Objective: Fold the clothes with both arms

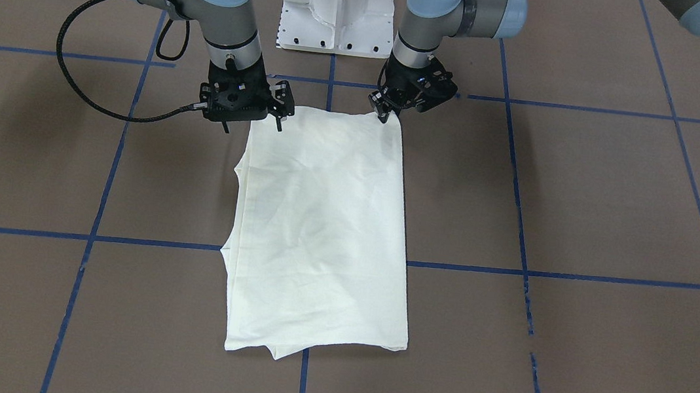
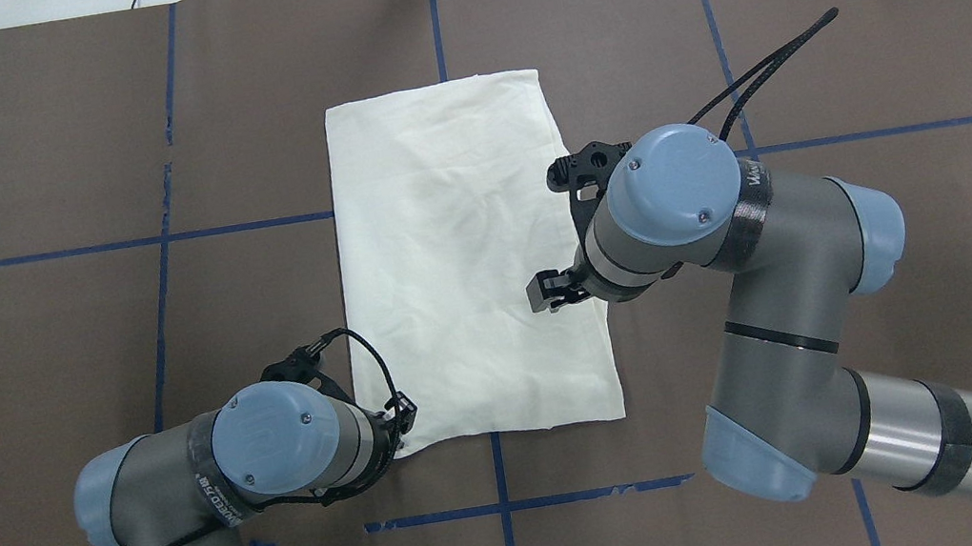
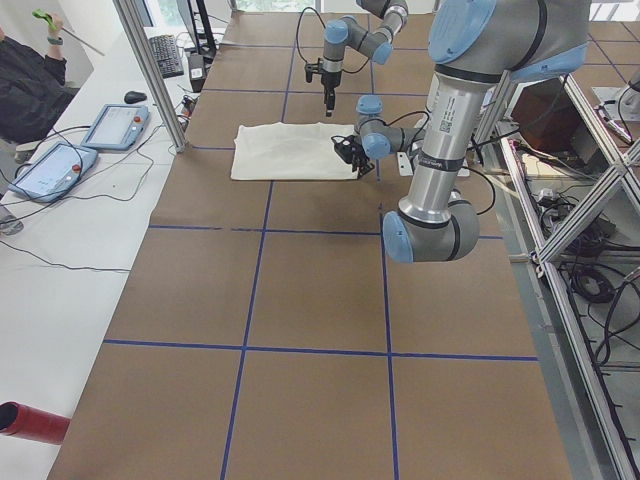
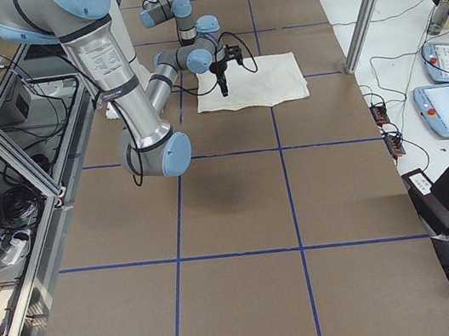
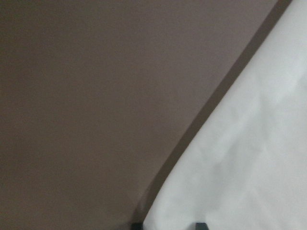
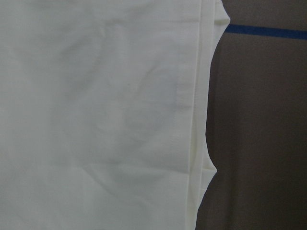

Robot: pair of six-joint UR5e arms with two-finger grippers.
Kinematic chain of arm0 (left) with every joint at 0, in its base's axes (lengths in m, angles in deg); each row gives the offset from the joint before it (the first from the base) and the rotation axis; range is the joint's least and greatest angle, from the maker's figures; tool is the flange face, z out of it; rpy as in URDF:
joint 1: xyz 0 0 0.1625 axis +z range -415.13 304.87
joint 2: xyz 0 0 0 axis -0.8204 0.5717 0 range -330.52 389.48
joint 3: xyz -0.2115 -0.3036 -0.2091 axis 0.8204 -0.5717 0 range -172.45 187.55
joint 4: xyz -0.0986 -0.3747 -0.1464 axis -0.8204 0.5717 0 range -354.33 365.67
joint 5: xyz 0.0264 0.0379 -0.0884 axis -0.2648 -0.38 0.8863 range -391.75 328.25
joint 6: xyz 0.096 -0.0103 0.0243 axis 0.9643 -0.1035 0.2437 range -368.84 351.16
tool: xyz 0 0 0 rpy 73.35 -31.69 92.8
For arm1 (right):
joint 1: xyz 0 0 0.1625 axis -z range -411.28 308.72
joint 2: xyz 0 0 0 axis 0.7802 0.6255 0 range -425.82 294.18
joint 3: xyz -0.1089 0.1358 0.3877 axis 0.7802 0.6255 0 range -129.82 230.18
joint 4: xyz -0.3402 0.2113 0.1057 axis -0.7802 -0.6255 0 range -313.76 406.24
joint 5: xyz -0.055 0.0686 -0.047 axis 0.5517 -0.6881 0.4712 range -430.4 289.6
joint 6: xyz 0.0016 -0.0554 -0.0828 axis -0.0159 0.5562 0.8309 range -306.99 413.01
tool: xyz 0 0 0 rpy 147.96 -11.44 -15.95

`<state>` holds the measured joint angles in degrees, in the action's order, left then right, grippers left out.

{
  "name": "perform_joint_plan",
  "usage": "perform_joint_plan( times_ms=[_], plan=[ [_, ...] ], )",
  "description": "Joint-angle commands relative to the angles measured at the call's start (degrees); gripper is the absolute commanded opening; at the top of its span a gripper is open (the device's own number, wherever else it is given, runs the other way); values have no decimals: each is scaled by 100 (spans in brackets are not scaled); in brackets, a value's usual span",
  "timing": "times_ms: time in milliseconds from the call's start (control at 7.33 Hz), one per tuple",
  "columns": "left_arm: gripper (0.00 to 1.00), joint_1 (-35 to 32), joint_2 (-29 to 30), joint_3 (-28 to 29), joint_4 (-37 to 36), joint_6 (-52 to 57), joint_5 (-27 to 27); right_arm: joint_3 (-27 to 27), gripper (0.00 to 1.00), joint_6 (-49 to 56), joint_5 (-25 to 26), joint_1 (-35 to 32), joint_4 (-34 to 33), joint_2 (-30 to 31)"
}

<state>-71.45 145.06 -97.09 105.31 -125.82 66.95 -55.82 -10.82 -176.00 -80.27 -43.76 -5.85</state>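
The cream shirt (image 1: 321,219) lies flat on the brown table, folded into a tall rectangle with its plain side up; no print shows. My left gripper (image 1: 385,116) is low at the shirt's (image 2: 463,247) corner nearest the robot base and is closing on that corner. In the left wrist view the cloth (image 5: 249,158) fills the lower right, with dark fingertip edges at the bottom. My right gripper (image 1: 253,125) hangs open above the other near corner and holds nothing. The right wrist view shows the shirt's (image 6: 96,115) layered side edge.
The white pedestal base (image 1: 338,10) stands just behind the shirt. Blue tape lines (image 1: 578,275) cross the table. A side bench holds tablets (image 3: 110,125), and a person's sleeve (image 3: 25,90) shows beside it. A red cylinder (image 3: 30,420) lies at that bench's near end.
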Motion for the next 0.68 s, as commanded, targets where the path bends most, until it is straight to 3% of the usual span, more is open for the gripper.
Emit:
perform_joint_plan(
  times_ms=[0, 273, 545],
  plan=[
    [0, 6, -18, -21, -6, 17, 0, 0, 100, -7, -4, 7, 9, 23],
    [0, 6, -27, -344, -364, 314, 26, 0, 100, -303, -4, 16, 78, 41],
    [0, -3, 0, -557, -594, 554, 44, 53, 100, -1906, 136, 532, 980, 356]
  ],
)
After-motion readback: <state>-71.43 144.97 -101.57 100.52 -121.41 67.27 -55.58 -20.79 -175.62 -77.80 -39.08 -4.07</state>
